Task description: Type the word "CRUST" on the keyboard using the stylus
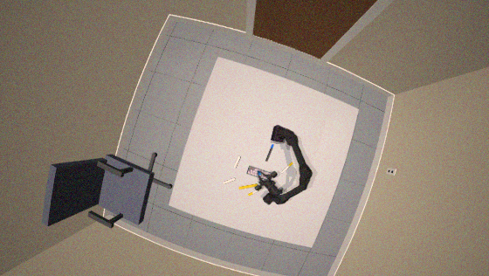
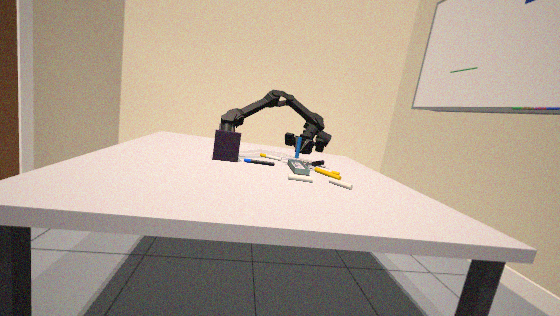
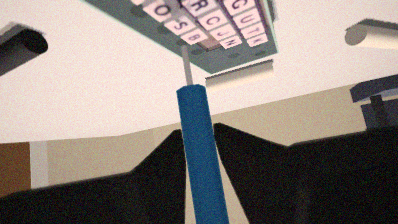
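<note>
The small keyboard lies on the desk, with a green-grey case and pale lettered keys. S, B, C, J, N, R and O show in the wrist view. My gripper is shut on the blue stylus, above the keyboard. The stylus points down, and its thin grey tip appears just below the S and B keys in the wrist view, over the case's border. I cannot tell its height over the case. The fingers cover the stylus's sides.
A tool with two yellow handles and two white sticks lie near the keyboard. A black marker with a blue end lies near the arm's base. A white marker with a yellow end lies beneath the arm's bend.
</note>
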Action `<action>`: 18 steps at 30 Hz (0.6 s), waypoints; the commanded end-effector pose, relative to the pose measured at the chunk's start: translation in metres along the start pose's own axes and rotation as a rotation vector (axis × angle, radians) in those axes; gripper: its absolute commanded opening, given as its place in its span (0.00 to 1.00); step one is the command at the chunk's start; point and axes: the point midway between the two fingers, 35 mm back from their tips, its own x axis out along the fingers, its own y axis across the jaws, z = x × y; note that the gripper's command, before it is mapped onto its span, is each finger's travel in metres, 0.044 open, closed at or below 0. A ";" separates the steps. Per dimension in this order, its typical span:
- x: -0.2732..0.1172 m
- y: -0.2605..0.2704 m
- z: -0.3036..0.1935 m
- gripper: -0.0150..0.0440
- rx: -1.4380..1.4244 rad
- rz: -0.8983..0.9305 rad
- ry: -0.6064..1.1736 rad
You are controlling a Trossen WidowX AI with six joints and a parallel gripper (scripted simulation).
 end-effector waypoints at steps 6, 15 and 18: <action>0.003 0.000 0.004 0.39 0.004 0.004 -0.003; 0.004 0.000 0.006 0.39 0.004 0.004 -0.003; 0.005 0.000 0.007 0.39 0.003 0.004 -0.003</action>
